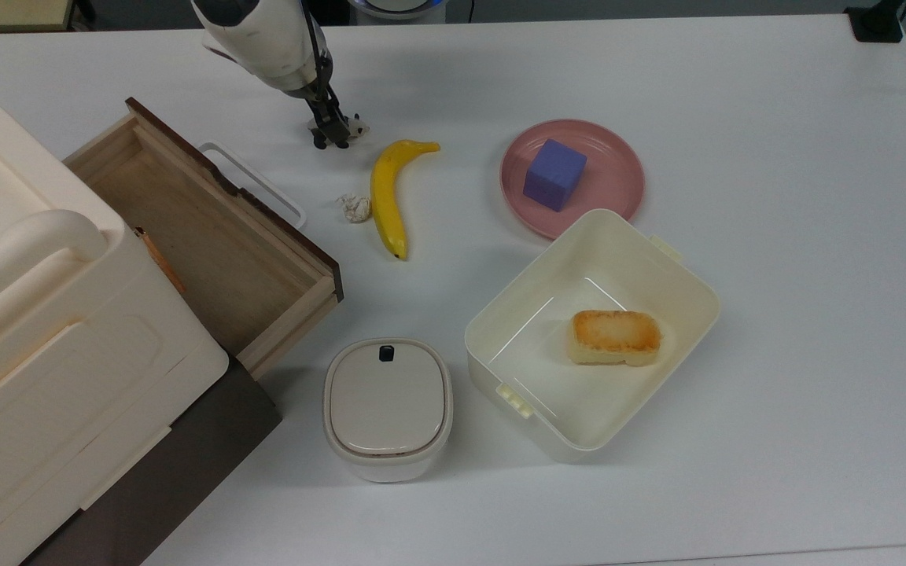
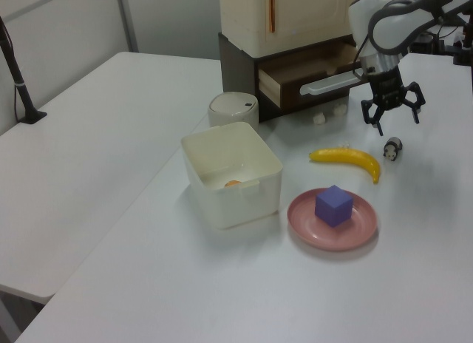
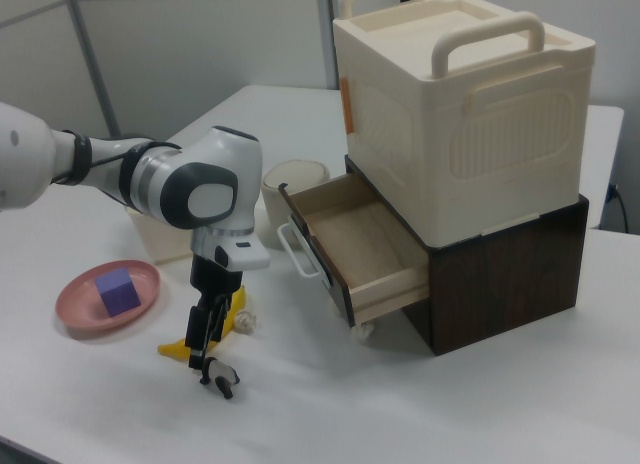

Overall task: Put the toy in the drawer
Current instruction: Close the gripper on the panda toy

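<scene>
Hovering two-finger black pincer [image 2: 392, 112] just above tiny black-and-white panda figurine [image 2: 392, 148], fingers spread, gripping nothing; lining up for grasp, by the look of it. Panda figurine standing on white tabletop [image 1: 736, 118], just beyond stem end of yellow banana [image 1: 388, 192], not yet lifted. Shallow light-wood drawer with dark brown front and white loop handle [image 1: 209, 236] sitting pulled open near banana, ready to receive toy. Small whitish wad [image 1: 355, 207] lying beside banana, not target.

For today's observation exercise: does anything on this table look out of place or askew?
A small whitish crumpled wad lies loose beside the banana, like stray litter. The drawer stands pulled open. Nothing looks spilled or broken.
</scene>
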Controlling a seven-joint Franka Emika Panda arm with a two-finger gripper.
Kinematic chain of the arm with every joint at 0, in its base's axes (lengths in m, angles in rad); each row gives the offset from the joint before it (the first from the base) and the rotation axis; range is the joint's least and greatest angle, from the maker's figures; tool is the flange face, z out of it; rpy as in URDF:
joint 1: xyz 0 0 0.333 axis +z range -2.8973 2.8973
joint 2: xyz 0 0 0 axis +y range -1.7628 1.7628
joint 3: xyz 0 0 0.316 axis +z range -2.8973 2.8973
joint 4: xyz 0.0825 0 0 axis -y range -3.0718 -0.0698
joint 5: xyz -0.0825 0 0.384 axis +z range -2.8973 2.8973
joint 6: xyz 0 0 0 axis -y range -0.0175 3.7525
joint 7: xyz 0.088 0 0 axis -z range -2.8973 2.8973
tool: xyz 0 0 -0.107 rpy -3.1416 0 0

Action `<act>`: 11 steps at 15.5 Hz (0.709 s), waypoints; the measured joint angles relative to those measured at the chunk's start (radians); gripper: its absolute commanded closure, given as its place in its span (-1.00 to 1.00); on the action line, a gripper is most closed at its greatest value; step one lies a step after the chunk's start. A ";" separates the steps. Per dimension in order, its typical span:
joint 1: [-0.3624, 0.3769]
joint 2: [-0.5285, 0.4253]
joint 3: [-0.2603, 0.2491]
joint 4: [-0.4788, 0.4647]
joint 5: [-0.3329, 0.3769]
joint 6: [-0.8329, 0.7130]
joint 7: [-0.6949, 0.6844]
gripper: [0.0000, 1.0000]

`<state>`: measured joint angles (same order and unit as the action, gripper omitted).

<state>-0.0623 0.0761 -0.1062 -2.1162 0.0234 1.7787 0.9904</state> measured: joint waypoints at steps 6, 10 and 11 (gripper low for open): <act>0.010 0.056 0.003 -0.022 0.000 0.085 0.001 -1.00; 0.016 0.088 0.003 -0.022 0.000 0.101 0.002 0.09; 0.016 0.092 0.003 -0.022 0.000 0.102 0.002 0.49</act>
<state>-0.0460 0.1682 -0.1029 -2.1381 0.0235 1.8804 0.9924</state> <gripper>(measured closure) 0.079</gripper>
